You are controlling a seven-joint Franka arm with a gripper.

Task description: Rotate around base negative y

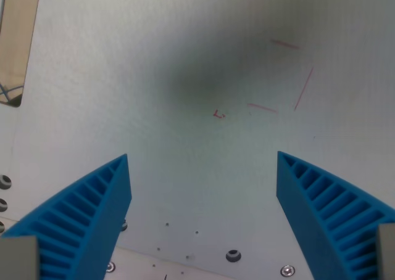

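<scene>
With the blue fingers [92,218] spread wide and nothing held over the bare grey worktop [185,58] and its red marks [290,76], no task object is seen; a pure wrist rotation is judged next.

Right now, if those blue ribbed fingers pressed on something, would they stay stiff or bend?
The gripper is open and holds nothing. Its blue fingers look hollow, with thin cross ribs, so they would probably flex and wrap around an object rather than stay rigid. They look like light plastic, likely gentle on fragile items. The ribbed faces may grip rather than slip.
</scene>
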